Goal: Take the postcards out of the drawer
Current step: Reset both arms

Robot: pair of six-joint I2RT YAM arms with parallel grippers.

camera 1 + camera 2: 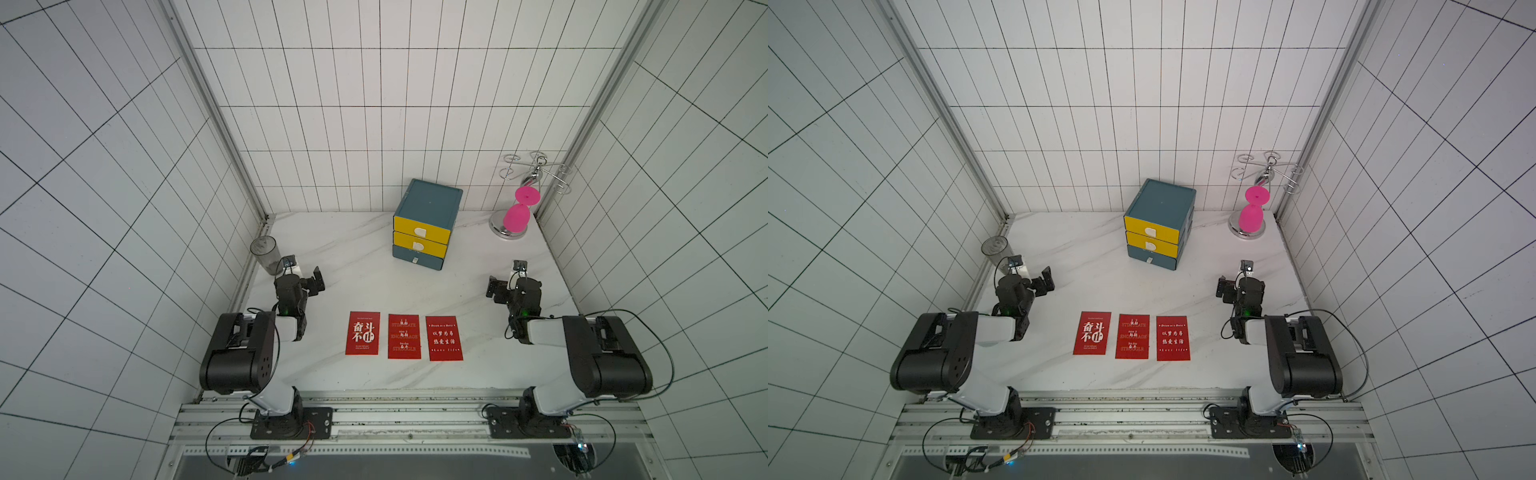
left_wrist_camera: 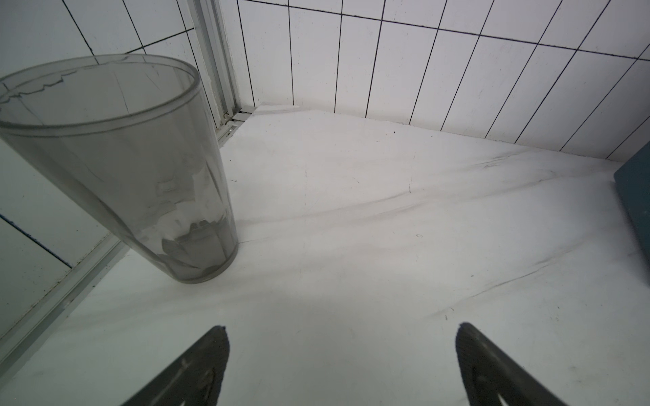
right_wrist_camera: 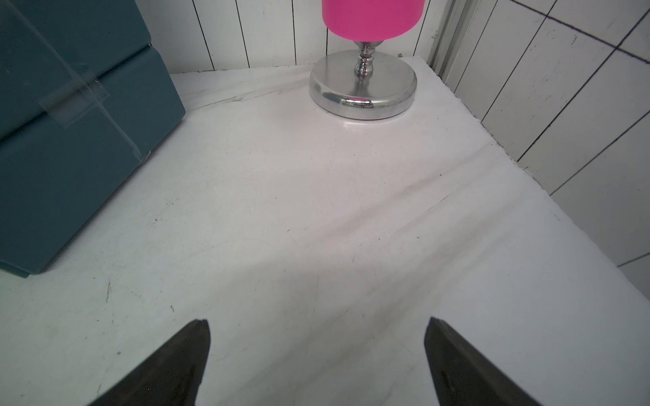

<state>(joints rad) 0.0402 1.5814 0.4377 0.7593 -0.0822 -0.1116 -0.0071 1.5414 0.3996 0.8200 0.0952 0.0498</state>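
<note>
We find all three postcards [image 1: 404, 336] out on the table [image 1: 365, 282], face up in a neat row across the front, well apart from the drawer unit [image 1: 428, 205] at the back. Its three drawers [image 1: 420, 232] look shut, so we judge the task done and see no card left to fetch.

Each card's long axis runs front to back, and the short edges line up side by side with narrow gaps between them. The left fingers [image 1: 309, 281] and right fingers [image 1: 505, 287] are both spread wide and empty. In the wrist views they hang over bare table, aimed toward the back wall. The cards therefore lie behind the fingertips, toward the arm bases and between the two arms. The left card [image 1: 363, 333] sits nearer the left arm, the right card [image 1: 444, 338] nearer the right, and the middle card [image 1: 404, 336] about midway.

On the writing, the left card shows large white characters that we read as 奋斗不止, over small English too fine to read. The middle card carries faint "STIMULATE", "ENCOURAGE", "STRUGGLE". The right card reads "Dream as a Horse", then 以梦为马 热爱生活, then "Love life". We see no brand on the drawer unit or on the cup [image 1: 264, 253].
</note>
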